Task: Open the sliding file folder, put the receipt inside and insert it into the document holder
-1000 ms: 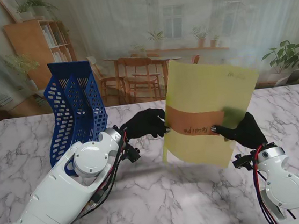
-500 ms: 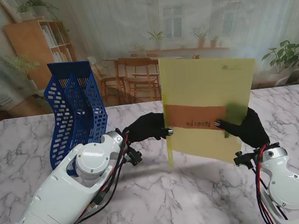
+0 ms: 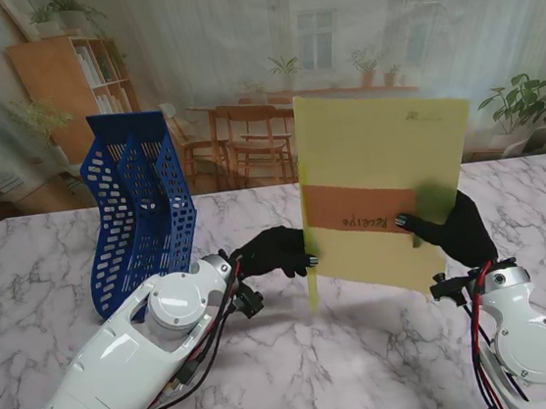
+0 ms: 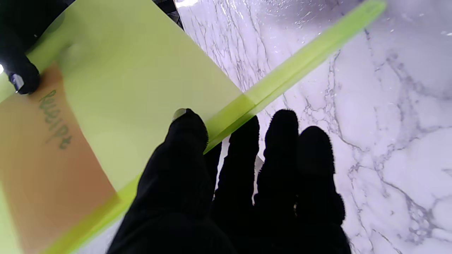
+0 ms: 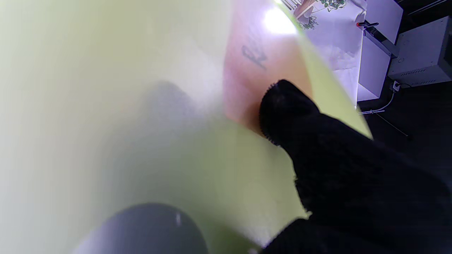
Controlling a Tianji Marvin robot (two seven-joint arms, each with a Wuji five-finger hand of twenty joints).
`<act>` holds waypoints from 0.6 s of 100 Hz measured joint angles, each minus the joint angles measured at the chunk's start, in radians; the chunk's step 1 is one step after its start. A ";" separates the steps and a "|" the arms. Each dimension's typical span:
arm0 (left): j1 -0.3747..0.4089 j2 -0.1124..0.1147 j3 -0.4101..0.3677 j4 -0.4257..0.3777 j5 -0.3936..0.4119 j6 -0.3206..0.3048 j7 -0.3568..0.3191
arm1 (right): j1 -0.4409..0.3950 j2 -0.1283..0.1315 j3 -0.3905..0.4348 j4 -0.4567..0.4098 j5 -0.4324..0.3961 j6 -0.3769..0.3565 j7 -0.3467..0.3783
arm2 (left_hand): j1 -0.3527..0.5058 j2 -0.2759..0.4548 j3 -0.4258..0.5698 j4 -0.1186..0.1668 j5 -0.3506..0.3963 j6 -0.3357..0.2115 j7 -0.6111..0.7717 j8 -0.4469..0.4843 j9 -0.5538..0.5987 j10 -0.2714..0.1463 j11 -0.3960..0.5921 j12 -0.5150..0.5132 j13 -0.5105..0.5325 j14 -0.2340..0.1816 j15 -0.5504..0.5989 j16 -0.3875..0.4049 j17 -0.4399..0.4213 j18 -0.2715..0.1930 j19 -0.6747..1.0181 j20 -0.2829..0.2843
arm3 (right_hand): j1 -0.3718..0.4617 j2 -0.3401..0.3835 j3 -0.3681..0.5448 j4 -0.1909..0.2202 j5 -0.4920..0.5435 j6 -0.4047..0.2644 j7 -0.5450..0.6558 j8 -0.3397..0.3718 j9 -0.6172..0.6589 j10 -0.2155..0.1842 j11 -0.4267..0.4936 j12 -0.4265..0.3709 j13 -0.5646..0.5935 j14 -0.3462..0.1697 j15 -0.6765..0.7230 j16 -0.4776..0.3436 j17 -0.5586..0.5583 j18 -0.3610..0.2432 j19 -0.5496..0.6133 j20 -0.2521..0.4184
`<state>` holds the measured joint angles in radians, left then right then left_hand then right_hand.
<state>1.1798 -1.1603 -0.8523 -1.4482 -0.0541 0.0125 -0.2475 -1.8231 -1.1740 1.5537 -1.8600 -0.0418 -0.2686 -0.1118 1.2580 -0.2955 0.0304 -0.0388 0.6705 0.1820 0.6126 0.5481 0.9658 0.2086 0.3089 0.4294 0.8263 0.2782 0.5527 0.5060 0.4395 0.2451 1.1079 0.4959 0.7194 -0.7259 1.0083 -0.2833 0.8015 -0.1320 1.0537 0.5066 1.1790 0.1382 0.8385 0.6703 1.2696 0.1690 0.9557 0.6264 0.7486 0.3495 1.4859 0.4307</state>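
A translucent yellow-green plastic file folder (image 3: 380, 192) stands nearly upright above the white marble table (image 3: 301, 359), held between two black-gloved hands; the left hand (image 3: 276, 251) reaches in from the left, thumb and fingers pinching the folder's spine edge; the right hand (image 3: 450, 229) pinches the opposite edge, thumb pressed on the front; a brown paper receipt (image 3: 358, 212) shows inside; a blue perforated plastic document holder (image 3: 140, 205) stands well apart, far left.

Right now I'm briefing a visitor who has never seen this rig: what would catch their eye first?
The yellow-green folder, held upright above the table's middle between the left hand and right hand, with the brown receipt showing through it. Next, the blue holder standing at the far left.
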 measured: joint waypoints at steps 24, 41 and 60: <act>-0.001 -0.003 -0.007 0.000 0.027 -0.003 0.004 | 0.001 0.001 0.006 0.013 -0.124 -0.026 -0.016 | 0.000 -0.003 0.000 0.000 0.025 0.000 0.038 -0.047 0.024 0.005 -0.011 -0.001 0.042 -0.008 0.012 -0.002 0.040 0.000 0.014 0.000 | 0.000 0.000 -0.001 0.000 0.000 0.000 0.000 0.000 0.000 0.000 0.000 0.001 0.000 0.000 0.000 0.000 0.000 0.000 0.000 -0.001; 0.003 0.004 -0.022 -0.016 0.038 -0.007 -0.005 | 0.002 0.006 0.007 0.026 -0.133 -0.039 -0.014 | 0.000 -0.003 0.000 0.000 0.031 0.001 0.043 -0.051 0.024 0.014 -0.011 -0.012 0.051 -0.010 0.013 -0.009 0.048 0.000 0.015 0.000 | 0.000 0.000 -0.001 0.000 0.000 0.000 0.000 0.000 0.000 0.000 0.000 0.001 0.000 0.000 0.000 0.000 0.008 0.000 0.000 -0.002; -0.002 0.011 -0.027 -0.018 0.039 -0.007 -0.016 | 0.017 0.014 0.000 0.051 -0.236 -0.039 -0.019 | 0.000 -0.003 0.000 0.000 0.032 0.002 0.067 -0.051 0.034 0.022 -0.011 -0.012 0.051 -0.010 0.015 -0.010 0.048 0.000 0.015 0.000 | 0.000 0.000 -0.002 -0.003 0.000 0.000 0.000 0.000 0.000 0.000 0.000 0.001 0.001 0.000 0.007 0.010 0.015 0.000 0.000 -0.002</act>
<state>1.1782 -1.1494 -0.8789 -1.4663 -0.0151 0.0052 -0.2639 -1.8059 -1.1603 1.5538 -1.8089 -0.2775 -0.3072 -0.1308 1.2580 -0.2986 0.0306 -0.0388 0.7021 0.1836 0.6801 0.4973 0.9993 0.2308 0.2974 0.4170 0.8775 0.2682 0.5672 0.4957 0.4876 0.2453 1.1229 0.4961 0.7193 -0.7259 1.0066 -0.2859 0.8015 -0.1320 1.0538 0.5066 1.1791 0.1382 0.8386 0.6710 1.2701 0.1690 0.9626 0.6369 0.7632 0.3495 1.4859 0.4285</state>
